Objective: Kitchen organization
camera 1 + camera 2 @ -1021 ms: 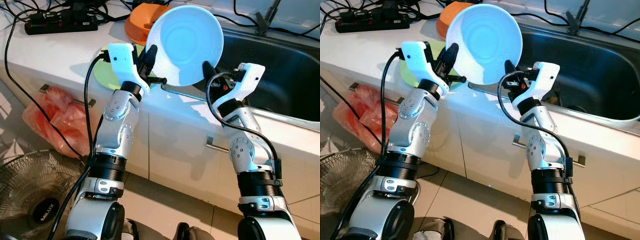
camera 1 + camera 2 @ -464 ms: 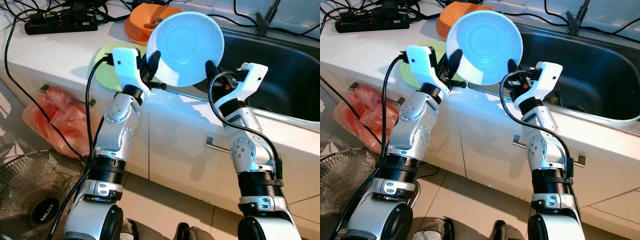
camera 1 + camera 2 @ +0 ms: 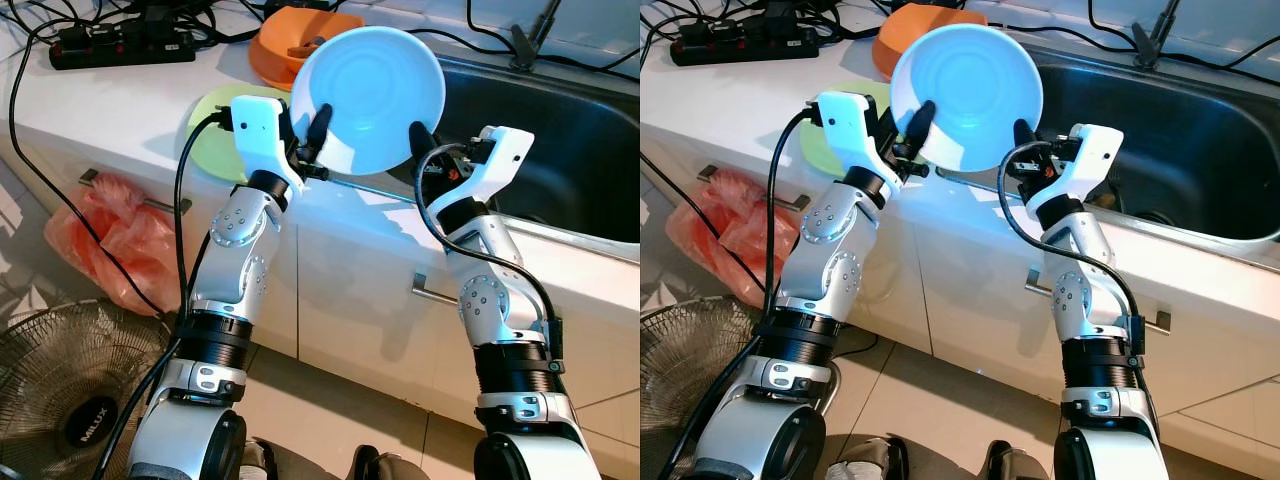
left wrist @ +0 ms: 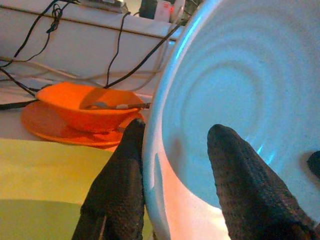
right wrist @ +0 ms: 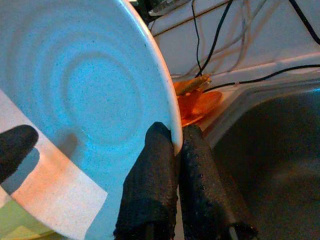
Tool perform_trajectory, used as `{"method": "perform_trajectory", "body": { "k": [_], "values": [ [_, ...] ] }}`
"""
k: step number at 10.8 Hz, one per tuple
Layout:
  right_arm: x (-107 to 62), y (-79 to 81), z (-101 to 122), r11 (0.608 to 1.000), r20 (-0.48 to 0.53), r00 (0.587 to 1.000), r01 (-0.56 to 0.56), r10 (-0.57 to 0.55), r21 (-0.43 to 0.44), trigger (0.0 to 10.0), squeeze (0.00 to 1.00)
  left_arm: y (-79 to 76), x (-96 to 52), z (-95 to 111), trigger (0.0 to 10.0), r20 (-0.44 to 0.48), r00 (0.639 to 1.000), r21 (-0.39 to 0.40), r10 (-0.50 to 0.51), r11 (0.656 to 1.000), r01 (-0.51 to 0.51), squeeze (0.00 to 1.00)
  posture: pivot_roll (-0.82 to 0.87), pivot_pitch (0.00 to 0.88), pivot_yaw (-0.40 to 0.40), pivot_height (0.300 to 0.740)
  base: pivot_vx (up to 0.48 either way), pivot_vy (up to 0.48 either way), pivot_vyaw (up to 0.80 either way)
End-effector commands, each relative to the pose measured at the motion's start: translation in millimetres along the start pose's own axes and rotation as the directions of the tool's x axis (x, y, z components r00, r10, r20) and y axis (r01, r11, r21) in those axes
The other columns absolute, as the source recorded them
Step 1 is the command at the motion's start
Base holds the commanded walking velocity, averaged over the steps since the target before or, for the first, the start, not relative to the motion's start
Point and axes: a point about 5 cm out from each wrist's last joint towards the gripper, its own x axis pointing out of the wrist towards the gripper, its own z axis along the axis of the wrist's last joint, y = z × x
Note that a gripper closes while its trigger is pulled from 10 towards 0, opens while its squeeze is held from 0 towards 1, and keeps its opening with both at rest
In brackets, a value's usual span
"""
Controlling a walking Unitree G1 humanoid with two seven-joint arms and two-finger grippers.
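A pale blue plate is held tilted in the air over the counter edge, just left of the sink. My left gripper is open around its left rim, with one finger behind the plate and the other finger on its inner face. On the opposite rim, my right gripper is shut, both fingers pinching the edge. Below the left gripper a green plate lies flat on the white counter. An orange bowl on an orange plate sits behind it.
A black power strip with cables lies at the counter's back left. A red plastic bag hangs from a drawer handle, and a floor fan stands at lower left. White cabinet fronts with a handle are below.
The left gripper has barely moved. The right gripper has held its place.
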Motion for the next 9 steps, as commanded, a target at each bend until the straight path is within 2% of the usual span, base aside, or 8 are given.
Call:
{"method": "perform_trajectory", "body": {
  "k": [1, 2, 3, 4, 7, 9],
  "values": [
    [3.5, 1.9, 2, 1.0, 0.005, 1.0, 0.005, -0.005, -0.014, 0.0, 0.0, -11.7, 3.3, 8, 10.0, 0.029, 0.998, 0.024, -0.057, 0.998, 0.056, 1.0, 0.03, 0.123, -0.022, 0.74, 0.0, 0.0, 0.0],
    [4.1, 0.5, 4, 1.0, 0.016, 1.0, 0.016, -0.016, -0.008, 0.0, 0.0, -11.5, 3.2, 8, 10.0, 0.03, 0.998, 0.024, -0.053, 0.998, 0.052, 1.0, 0.03, 0.124, -0.023, 0.74, 0.0, 0.0, 0.0],
    [4.7, -1.9, 5, 0.999, 0.024, 0.999, 0.034, -0.034, -0.007, 0.0, 0.0, -10.7, 3.3, 8, 10.0, 0.029, 0.999, 0.045, -0.041, 0.998, 0.04, 0.62, 0.03, 0.124, -0.023, 0.74, 0.0, 0.0, 0.0],
    [4.9, -4.2, 7, 0.999, 0.032, 0.998, 0.049, -0.049, -0.001, 0.0, 0.0, -8.9, 3.8, 9, 10.0, 0.037, 0.999, 0.043, -0.024, 0.999, 0.022, 0.0, 0.03, 0.123, -0.023, 0.74, 0.0, 0.0, 0.0],
    [5.7, -17.0, 13, 0.99, 0.061, 0.988, 0.139, -0.139, -0.008, 0.0, 0.0, -9.1, 3.7, 9, 10.0, 0.036, 0.999, 0.036, -0.031, 0.999, 0.03, 0.0, 0.03, 0.119, -0.022, 0.74, 0.0, 0.0, 0.0],
    [5.4, -30.9, 20, 0.968, 0.104, 0.963, 0.25, -0.249, 0.003, 0.0, 0.0, -8.9, 3.5, 10, 10.0, 0.041, 0.999, 0.035, -0.027, 0.999, 0.026, 0.0, 0.03, 0.117, -0.022, 0.74, 0.0, 0.0, 0.0]
  ]
}}
